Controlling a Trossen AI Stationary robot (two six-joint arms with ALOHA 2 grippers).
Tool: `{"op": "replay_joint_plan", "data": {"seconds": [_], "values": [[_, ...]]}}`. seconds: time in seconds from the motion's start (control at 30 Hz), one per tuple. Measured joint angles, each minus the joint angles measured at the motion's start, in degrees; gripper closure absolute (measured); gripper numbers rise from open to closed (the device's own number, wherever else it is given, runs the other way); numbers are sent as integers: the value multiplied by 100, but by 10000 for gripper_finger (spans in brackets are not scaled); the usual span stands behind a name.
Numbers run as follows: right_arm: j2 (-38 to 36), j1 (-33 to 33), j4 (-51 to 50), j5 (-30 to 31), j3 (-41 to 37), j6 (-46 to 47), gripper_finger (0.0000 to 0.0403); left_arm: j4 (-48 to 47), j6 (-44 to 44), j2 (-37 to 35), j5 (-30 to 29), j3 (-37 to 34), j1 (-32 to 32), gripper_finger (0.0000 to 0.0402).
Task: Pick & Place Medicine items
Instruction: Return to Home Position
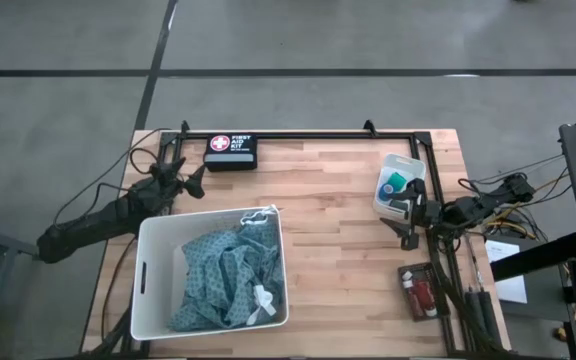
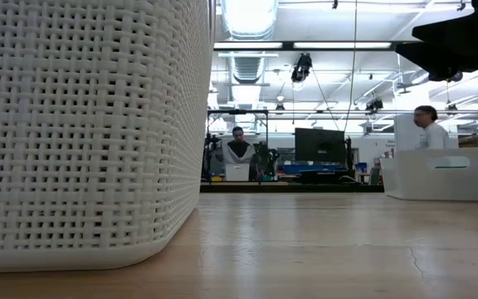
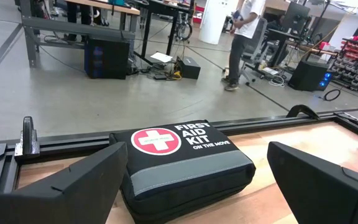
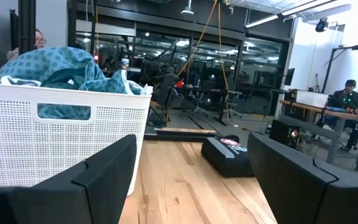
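A small white bin (image 1: 384,172) at the far right holds a teal-green roll (image 1: 395,183) and a small blue piece (image 1: 406,181). Red bottles with white caps (image 1: 420,292) lie in a dark tray near the right front corner. My right gripper (image 1: 408,216) is open and empty just on the near side of the bin; its wrist view (image 4: 191,146) looks across the table. My left gripper (image 1: 193,178) is open and empty at the far left, its fingers pointing at a black first aid kit (image 3: 179,162) without touching it.
A large white basket (image 1: 158,262) full of blue-grey patterned cloths (image 1: 230,275) stands at the near left; it fills the left of the low view (image 2: 81,133). A black frame (image 1: 308,136) runs along the far and right edges. Bare wood lies in the middle. People are in the room behind.
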Motion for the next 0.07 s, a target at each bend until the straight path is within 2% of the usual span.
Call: {"op": "replay_joint_plan", "data": {"seconds": [0.07], "values": [[-1,2,-1,1,0,0,101,0,0,1,1,-2,0,9]]}}
